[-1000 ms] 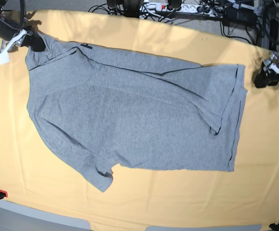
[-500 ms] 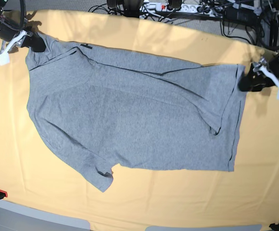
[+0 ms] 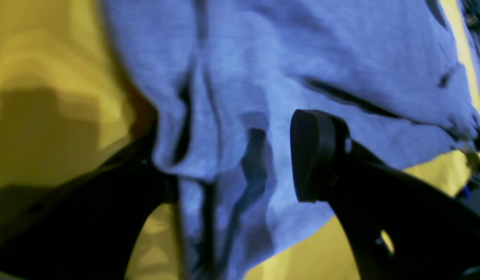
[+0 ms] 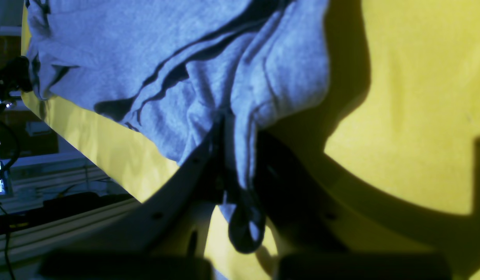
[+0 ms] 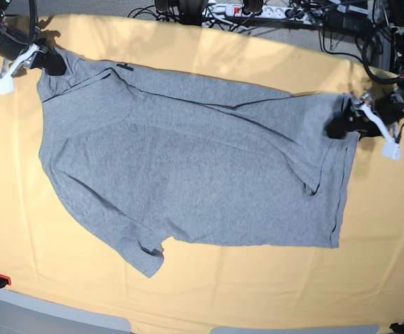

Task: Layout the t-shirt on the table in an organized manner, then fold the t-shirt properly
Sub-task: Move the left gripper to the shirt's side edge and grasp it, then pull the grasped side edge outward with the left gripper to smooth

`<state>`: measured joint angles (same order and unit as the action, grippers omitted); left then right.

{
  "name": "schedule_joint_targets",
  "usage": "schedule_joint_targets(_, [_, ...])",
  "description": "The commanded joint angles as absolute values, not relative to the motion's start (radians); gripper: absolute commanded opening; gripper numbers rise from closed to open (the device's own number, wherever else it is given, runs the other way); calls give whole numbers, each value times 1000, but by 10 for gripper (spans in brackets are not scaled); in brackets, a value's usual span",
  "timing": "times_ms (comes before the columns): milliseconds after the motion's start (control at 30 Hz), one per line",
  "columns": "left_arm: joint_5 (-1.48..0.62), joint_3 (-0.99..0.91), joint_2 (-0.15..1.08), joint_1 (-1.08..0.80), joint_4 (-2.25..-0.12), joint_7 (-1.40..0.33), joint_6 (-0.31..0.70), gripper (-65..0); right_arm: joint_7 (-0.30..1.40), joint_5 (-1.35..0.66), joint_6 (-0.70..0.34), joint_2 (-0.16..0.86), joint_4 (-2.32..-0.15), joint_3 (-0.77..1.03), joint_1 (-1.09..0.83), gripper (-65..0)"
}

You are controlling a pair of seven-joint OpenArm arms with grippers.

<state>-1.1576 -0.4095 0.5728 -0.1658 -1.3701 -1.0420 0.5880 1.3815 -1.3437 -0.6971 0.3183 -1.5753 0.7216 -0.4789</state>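
Item: grey t-shirt (image 5: 188, 167), lying spread across the table (image 5: 209, 292), plain side up, collar end toward the base view's left, hem toward its right, one sleeve pointing at the near edge; some folds remain along the far edge and near the hem. Right gripper (image 5: 47, 61): clenched on a bunch of shirt fabric at the far shoulder corner, the cloth seen pinched between its fingers in the right wrist view. Left gripper (image 5: 341, 125): jaws spread wide, nothing held, fabric lying between the two pads (image 3: 314, 155) in the left wrist view. Change noted: over the last second the left gripper has travelled in from off the cloth beside the hem to sit over the shirt's far hem corner; the shirt itself has not shifted. Assessment: layout stage unfinished; this approach likely prepares a grasp of the hem corner so both arms can stretch the far edge flat before folding.
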Motion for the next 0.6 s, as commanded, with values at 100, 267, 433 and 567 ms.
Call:
schedule_joint_targets(100, [-1089,-390,585,-162,-1371,-1100,576,-394,1396,-1343,-698,333,-1584,725,-482,-650])
schedule_joint_targets(267, [-1049,-435,601,-130,-1374,-1101,576,-650,1396,-1346,-698,333,-1629,725,-482,-650])
schedule_joint_targets(433, [-1065,-448,659,-103,-1374,-1101,577,-650,1396,-1310,-698,333,-1760,725,-484,-650])
schedule_joint_targets(567, [-1114,-448,692,-102,-1374,-1105,584,-650,1396,-1271,-698,361,-1839,725,-485,-650])
